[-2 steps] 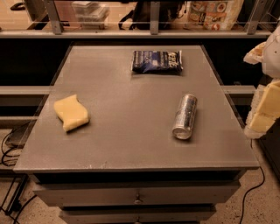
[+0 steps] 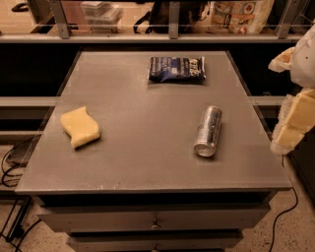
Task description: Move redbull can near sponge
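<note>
The redbull can (image 2: 208, 131) lies on its side on the right half of the grey table (image 2: 142, 162), its shiny round end facing the front edge. The pale yellow sponge (image 2: 79, 127) lies on the left side of the table, far from the can. My gripper (image 2: 289, 93) hangs at the right edge of the view, just beyond the table's right edge and to the right of the can. Its two yellowish pads (image 2: 295, 120) stand apart, open and empty.
A dark blue foil snack bag (image 2: 176, 69) lies at the back middle of the table. A railing and a shelf with bags and boxes (image 2: 236, 15) run behind the table. Drawers sit below the tabletop. Cables lie on the floor at both sides.
</note>
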Tool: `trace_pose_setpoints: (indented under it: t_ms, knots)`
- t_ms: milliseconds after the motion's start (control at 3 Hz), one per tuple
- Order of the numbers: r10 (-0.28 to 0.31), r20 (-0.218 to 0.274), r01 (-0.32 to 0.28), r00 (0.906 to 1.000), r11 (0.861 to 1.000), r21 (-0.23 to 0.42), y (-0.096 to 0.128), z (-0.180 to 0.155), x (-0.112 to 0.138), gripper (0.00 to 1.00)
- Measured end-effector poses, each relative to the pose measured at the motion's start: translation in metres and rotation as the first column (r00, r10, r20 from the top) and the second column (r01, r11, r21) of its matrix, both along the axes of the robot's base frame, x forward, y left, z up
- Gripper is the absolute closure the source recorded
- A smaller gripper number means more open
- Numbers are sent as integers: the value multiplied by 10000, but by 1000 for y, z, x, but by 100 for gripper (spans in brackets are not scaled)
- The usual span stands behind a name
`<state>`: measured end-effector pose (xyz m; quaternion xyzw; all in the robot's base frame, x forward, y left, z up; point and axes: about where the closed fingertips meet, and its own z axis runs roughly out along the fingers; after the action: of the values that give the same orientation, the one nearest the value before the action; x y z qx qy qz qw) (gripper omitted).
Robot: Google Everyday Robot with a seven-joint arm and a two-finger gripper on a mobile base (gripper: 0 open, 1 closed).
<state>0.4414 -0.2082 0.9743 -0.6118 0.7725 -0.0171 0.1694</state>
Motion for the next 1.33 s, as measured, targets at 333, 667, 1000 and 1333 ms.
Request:
trace_pose_setpoints:
  t_ms: [333,667,1000,1333]
  knots:
    - [637,-194,-617,9978,9940,904,22,-20,8,0]
    - [942,-173,-909,9954,9858,1413,47,-41,17,0]
    - [729,-120,-698,9973,9830,1701,64,-60,33,0]
    - [197,-103,-177,9998,9867,1617,73,-75,51,0]
